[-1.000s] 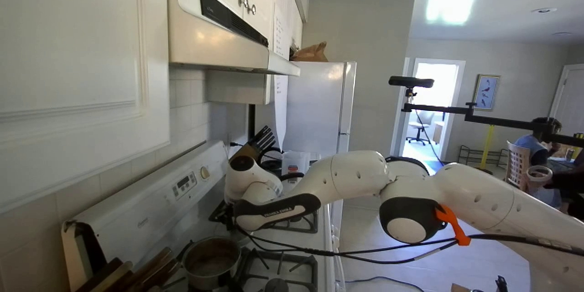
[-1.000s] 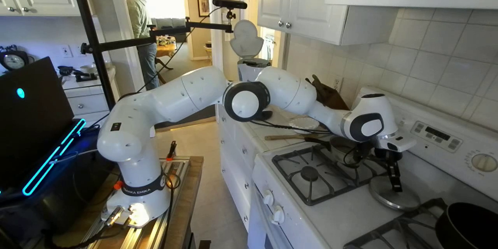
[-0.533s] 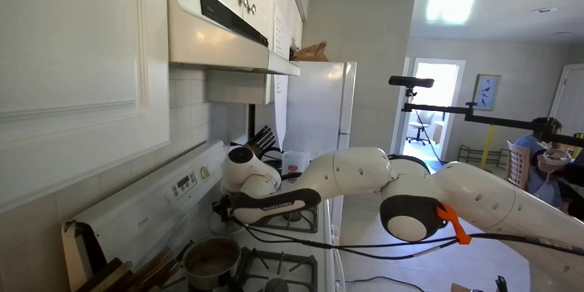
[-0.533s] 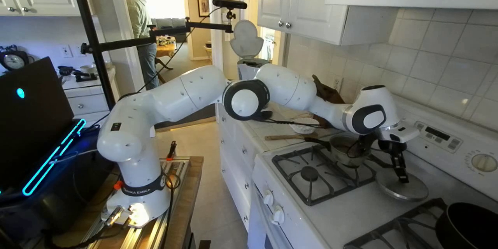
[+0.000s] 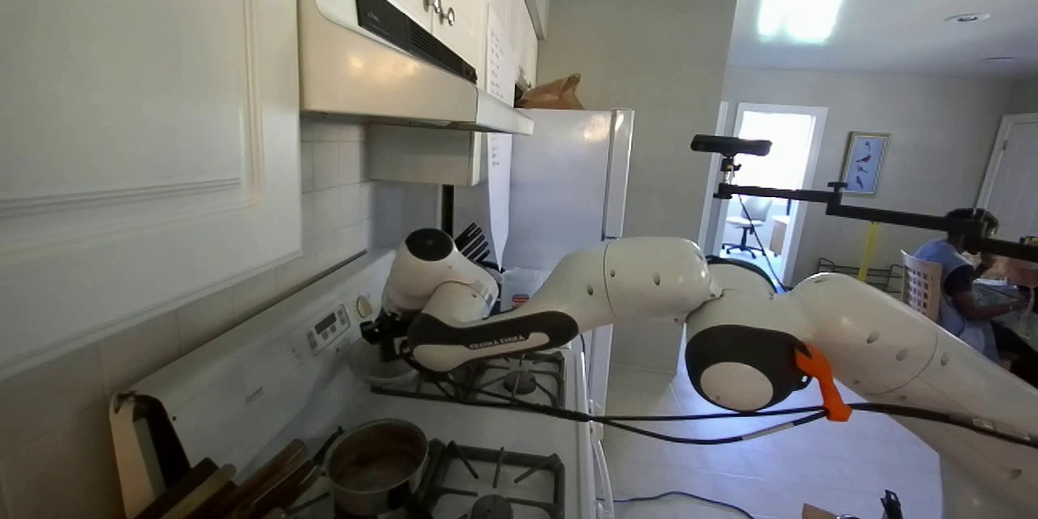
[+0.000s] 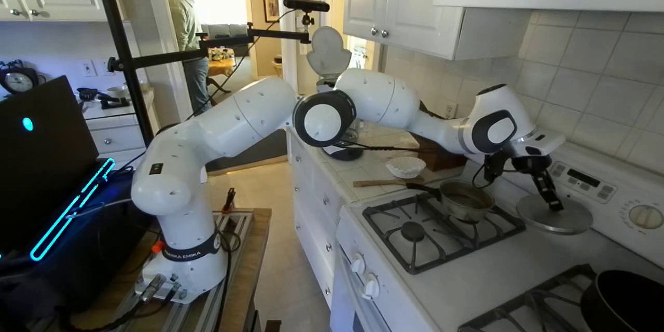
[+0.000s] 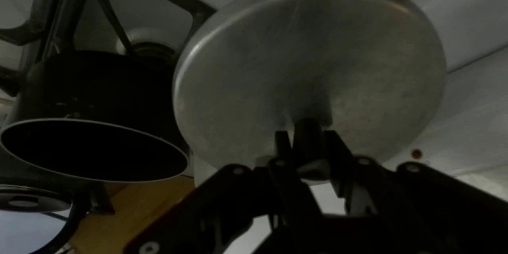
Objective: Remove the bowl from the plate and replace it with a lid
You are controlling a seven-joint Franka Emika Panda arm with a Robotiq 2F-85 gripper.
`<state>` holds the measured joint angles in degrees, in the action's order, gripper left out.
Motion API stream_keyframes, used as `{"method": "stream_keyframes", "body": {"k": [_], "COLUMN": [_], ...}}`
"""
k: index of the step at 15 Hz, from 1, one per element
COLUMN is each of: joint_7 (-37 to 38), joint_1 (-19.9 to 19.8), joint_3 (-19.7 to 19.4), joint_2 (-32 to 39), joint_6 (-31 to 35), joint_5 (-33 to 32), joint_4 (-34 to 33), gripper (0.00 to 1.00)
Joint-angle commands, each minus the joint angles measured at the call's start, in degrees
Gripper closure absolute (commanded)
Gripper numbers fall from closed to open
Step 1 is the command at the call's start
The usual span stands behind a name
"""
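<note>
Held up over the stove top is the lid [image 6: 568,216], a round dull grey disc, with my gripper [image 6: 553,206] above it. The wrist view shows both fingers either side of the dark knob of the lid [image 7: 254,63], so the gripper [image 7: 308,139] is shut on the knob. From an exterior view the lid [image 5: 375,367] is partly covered by the gripper and wrist. The white bowl [image 6: 405,167], with a scalloped rim, stands on the tiled counter, away from the gripper. I cannot see the plate in any view; it is hidden or out of view.
A pan [image 6: 468,202] with a black handle sits on the back burner beside the lid. A dark pot [image 6: 627,298] stands at the near right. The stove's control panel [image 6: 583,180] rises close behind the lid. A wooden handle [image 6: 378,183] lies on the counter.
My gripper has lifted the lid higher and carried it toward the control panel. The arm has risen, so the bowl and the pan now show more fully.
</note>
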<state>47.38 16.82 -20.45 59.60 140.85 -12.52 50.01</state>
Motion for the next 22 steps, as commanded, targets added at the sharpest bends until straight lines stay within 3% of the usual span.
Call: {"method": "stream_keyframes", "body": {"k": [1, 5, 13, 16, 22], "joint_7": [-3.2, -9.5, -14.9, -13.8, -5.0], "joint_1": [1.2, 0.5, 0.0, 0.4, 3.8], "joint_3": [3.5, 8.7, 11.8, 12.9, 10.7], "joint_2": [-8.8, -18.3, -32.0, -33.8, -32.5], "joint_6": [1.8, -0.2, -4.4, -0.8, 12.4], "joint_5": [-1.4, 0.4, -1.0, -1.3, -5.2], "joint_4": [10.0, 19.0, 35.6, 40.6, 47.0], "gripper": [0.94, 0.94, 0.94, 0.94, 0.94]}}
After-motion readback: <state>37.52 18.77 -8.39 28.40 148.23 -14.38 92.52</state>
